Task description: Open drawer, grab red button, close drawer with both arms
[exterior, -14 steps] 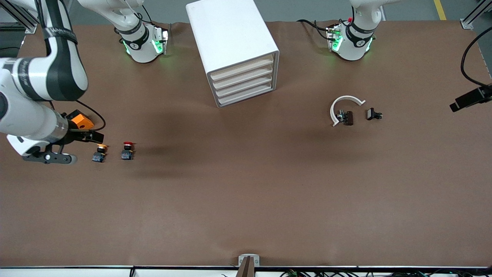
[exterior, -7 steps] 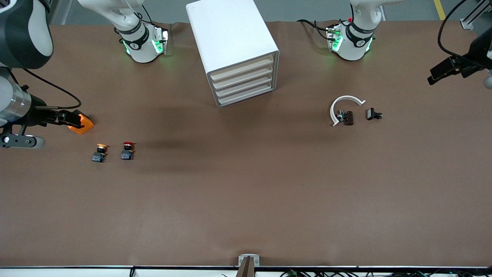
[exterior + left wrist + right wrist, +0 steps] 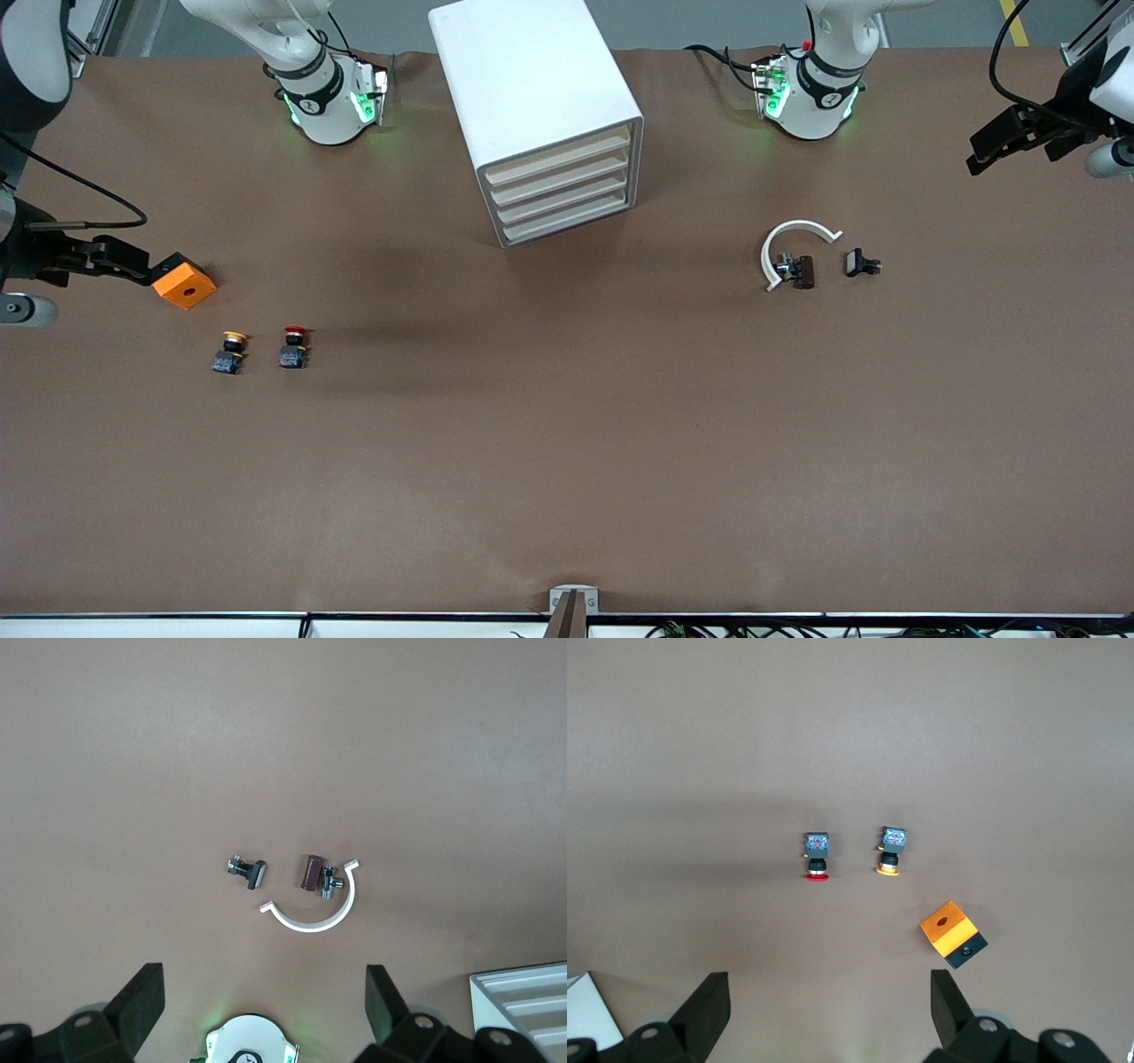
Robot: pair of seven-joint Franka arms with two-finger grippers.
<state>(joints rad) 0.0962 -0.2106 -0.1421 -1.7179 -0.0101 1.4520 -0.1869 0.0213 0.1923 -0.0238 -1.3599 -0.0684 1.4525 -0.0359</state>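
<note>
The white cabinet [image 3: 540,106] stands between the two arm bases, and its four cream-edged drawer fronts [image 3: 558,190] are all shut. The red-capped button [image 3: 293,346] stands on the table toward the right arm's end, and it also shows in the right wrist view [image 3: 818,857]. My right gripper [image 3: 102,257] hangs open and empty over the table's edge at that end, beside the orange cube [image 3: 183,281]; the right wrist view shows its jaws [image 3: 828,1001] spread wide. My left gripper [image 3: 1005,146] hangs open and empty over the left arm's end [image 3: 264,992].
A yellow-capped button [image 3: 230,352] stands beside the red one. Toward the left arm's end lie a white C-shaped ring [image 3: 791,241], a small brown part [image 3: 803,271] and a small black part [image 3: 860,263].
The right arm has swung outward toward its own end of the table, and the left arm has moved slightly inward. The right gripper has drawn off from the buttons and uncovered the orange cube. Both grippers stay open.
</note>
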